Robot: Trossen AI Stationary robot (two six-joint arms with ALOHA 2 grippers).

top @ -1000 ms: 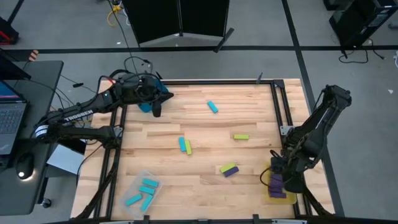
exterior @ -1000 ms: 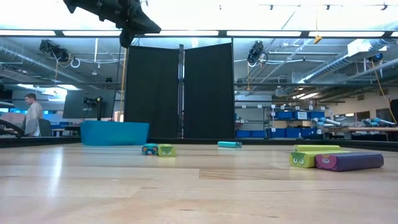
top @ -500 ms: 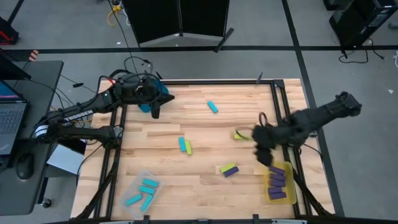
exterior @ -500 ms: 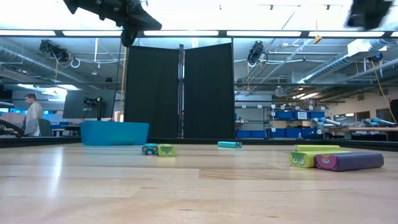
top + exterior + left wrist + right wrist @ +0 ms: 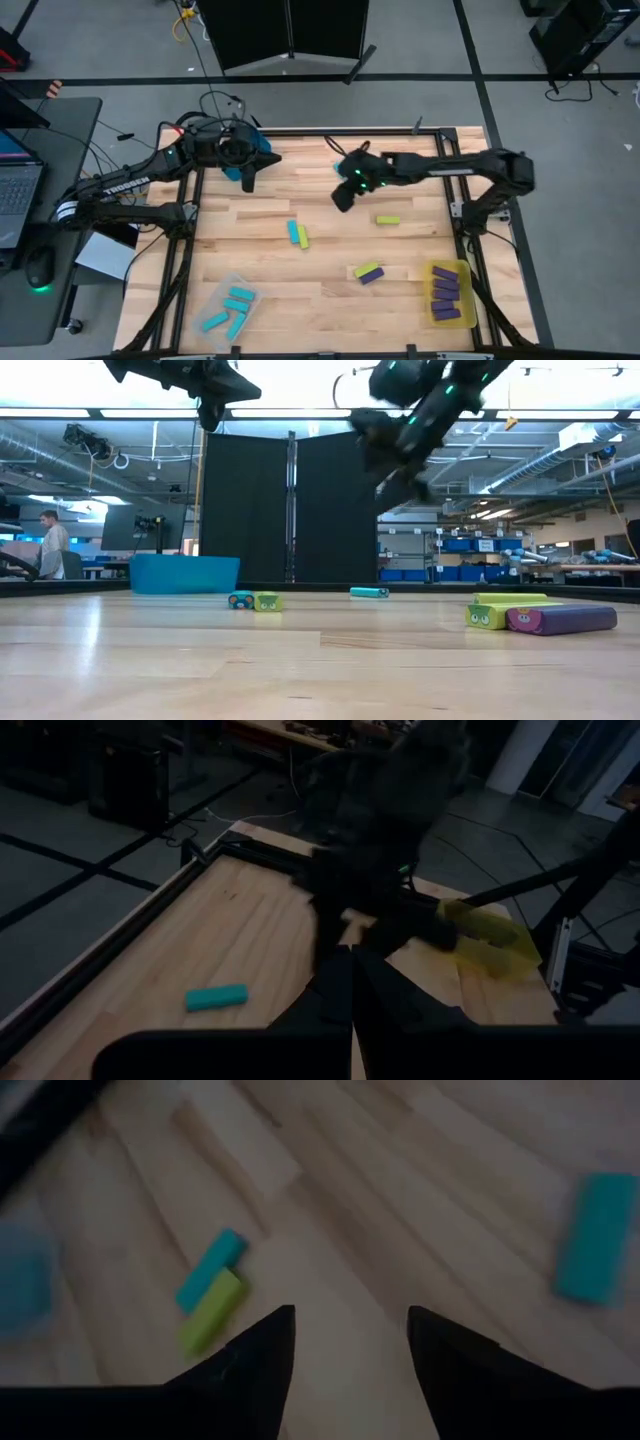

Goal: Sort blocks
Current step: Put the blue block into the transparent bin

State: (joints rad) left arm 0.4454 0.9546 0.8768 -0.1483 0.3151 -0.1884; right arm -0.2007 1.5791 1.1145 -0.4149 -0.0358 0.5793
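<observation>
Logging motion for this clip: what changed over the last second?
The right gripper, jaws open and empty, swung from the yellow bin of purple blocks up across the wooden table to beside the lone cyan block. The left gripper stayed shut by the blue bin; loose blocks unmoved.

Right arm (image 5: 390, 840) motion-blurred in left wrist view; blue bin (image 5: 262, 152) mostly hidden, apparently under left gripper (image 5: 250, 180).

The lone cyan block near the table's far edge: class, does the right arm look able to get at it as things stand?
Probably yes. The right end effector hangs open above bare wood close to the cyan block, with nothing between them; the left end effector waits, shut, by the far left corner.
</observation>
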